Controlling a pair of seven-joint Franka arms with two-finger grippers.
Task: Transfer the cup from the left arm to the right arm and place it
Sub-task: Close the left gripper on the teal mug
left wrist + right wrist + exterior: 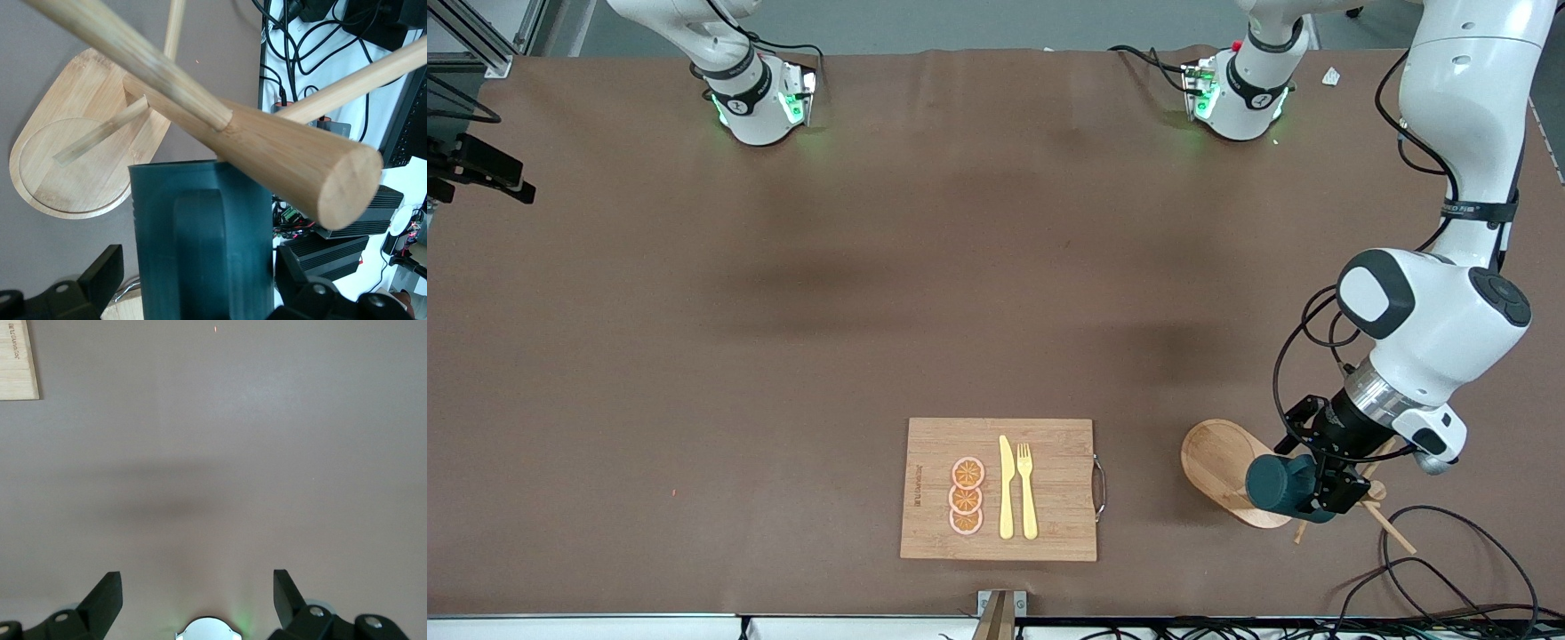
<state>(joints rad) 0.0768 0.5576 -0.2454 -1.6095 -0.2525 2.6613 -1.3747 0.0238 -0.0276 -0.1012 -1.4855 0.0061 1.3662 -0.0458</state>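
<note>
The cup [200, 240] looks like dull dark teal pottery, with ribbed lines down its side. The peg rack [267, 143] is pale wood, smooth, with thin grain lines, and its flat base [1214, 458] is the same light wood. The cutting board [1049, 462] is light wood with fine stripes and a thin shiny metal handle [1101, 486]. The knife [1006, 489] and fork [1027, 491] look like smooth yellow plastic. The table [783, 356] has a brown matt cover, like paper or cloth, with soft creases. The arms have glossy white plastic shells, and the left gripper [1325, 484] and right gripper [198, 603] look like matt black plastic.
</note>
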